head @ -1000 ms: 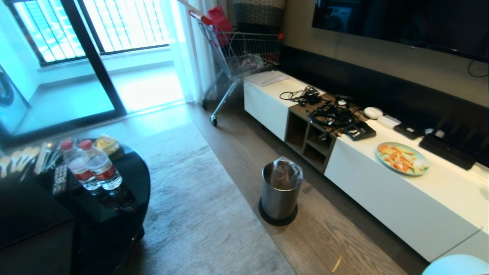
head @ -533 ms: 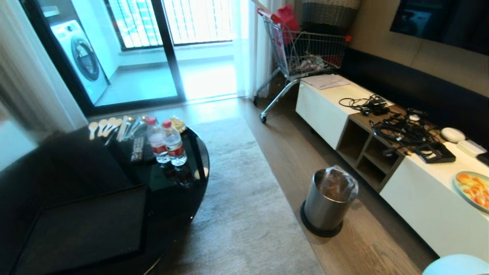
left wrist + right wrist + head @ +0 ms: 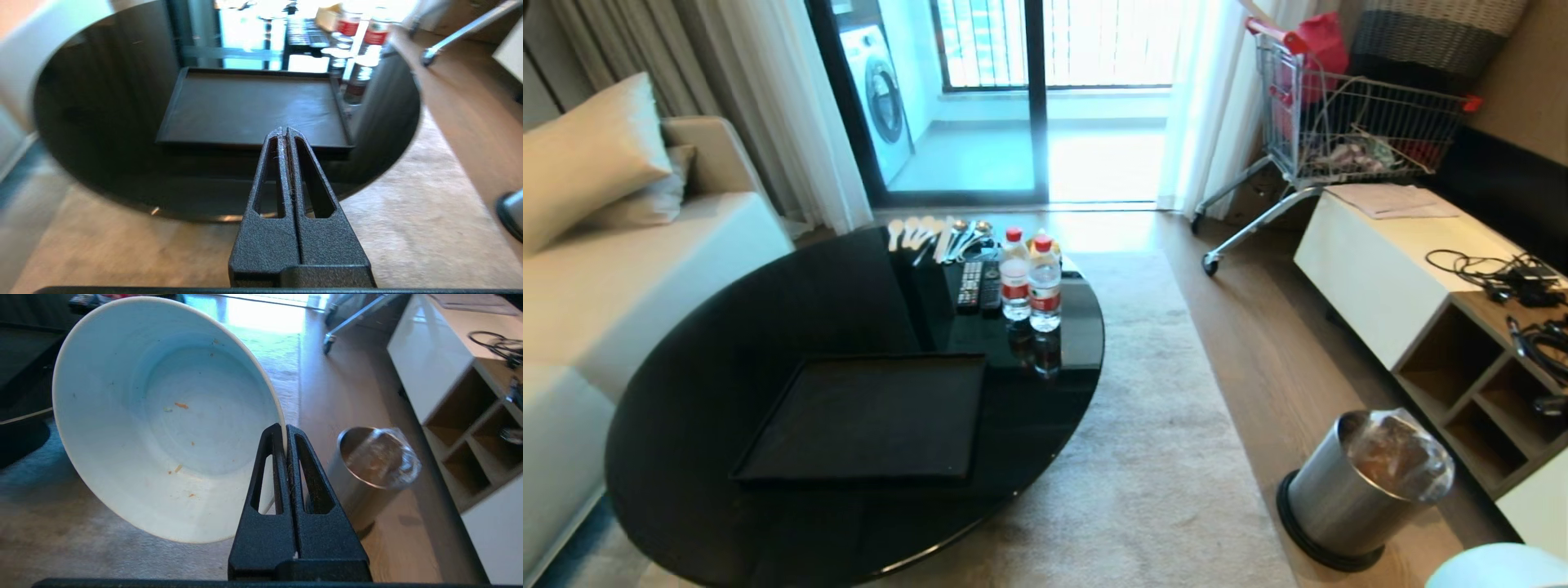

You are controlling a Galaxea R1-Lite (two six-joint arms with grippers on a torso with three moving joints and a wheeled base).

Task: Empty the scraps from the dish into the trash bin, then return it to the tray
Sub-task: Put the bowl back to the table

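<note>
My right gripper (image 3: 284,428) is shut on the rim of the dish (image 3: 163,416), a white bowl held tilted on its side above the rug. Its edge shows at the head view's lower right corner (image 3: 1499,569). The scraps are out of view; only tiny orange specks cling to the dish's inside. The steel trash bin (image 3: 1364,490) with its clear liner stands on the wood floor, just beyond the right gripper (image 3: 367,469). The black tray (image 3: 866,416) lies bare on the round table, ahead of my left gripper (image 3: 284,131), which is shut on nothing.
The round black glass table (image 3: 727,343) also carries two water bottles (image 3: 1029,282), remotes (image 3: 976,286) and spoons (image 3: 931,233). A pale sofa (image 3: 605,269) stands at left, a white cabinet (image 3: 1372,269) and a shopping cart (image 3: 1339,131) at right. A rug (image 3: 1160,457) lies between.
The whole head view has swung left: the table and tray now fill the middle, the bin sits at the lower right, and the plate on the cabinet has left the picture.
</note>
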